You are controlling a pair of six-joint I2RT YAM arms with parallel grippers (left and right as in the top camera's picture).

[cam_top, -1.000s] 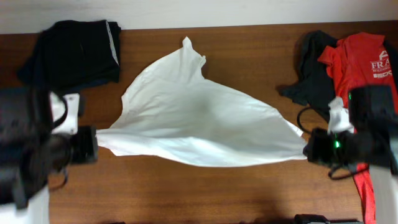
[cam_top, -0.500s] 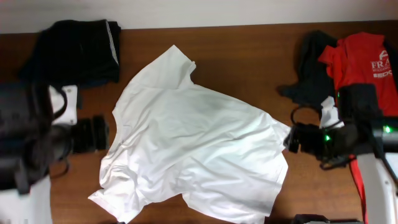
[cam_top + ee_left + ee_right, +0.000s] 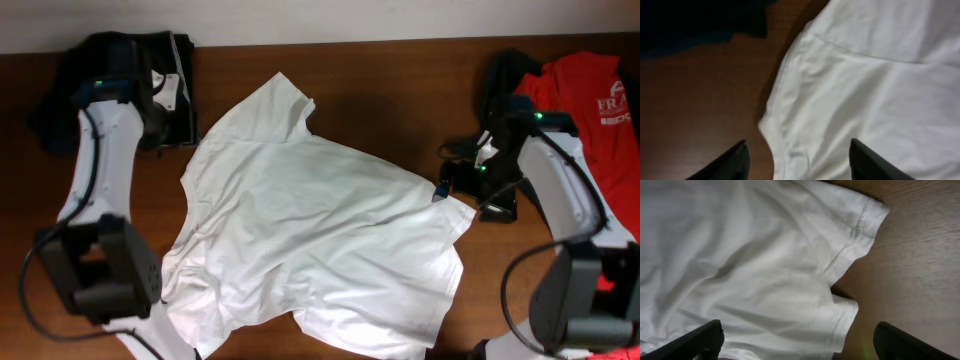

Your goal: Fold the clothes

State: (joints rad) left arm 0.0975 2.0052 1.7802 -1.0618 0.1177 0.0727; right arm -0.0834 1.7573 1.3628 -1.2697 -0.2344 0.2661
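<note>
White shirt (image 3: 310,240) lies flat on the table (image 3: 400,80); left gripper (image 3: 799,161) and right gripper (image 3: 799,340) both apart, empty

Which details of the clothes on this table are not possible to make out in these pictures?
Red shirt print: overhead view, cut off by the right edge and too small to read.
Black clothes: overhead view, partly behind the left arm; folds too dark.
Dark garment beside the red shirt: overhead view, lower part hidden by the right arm.
</note>
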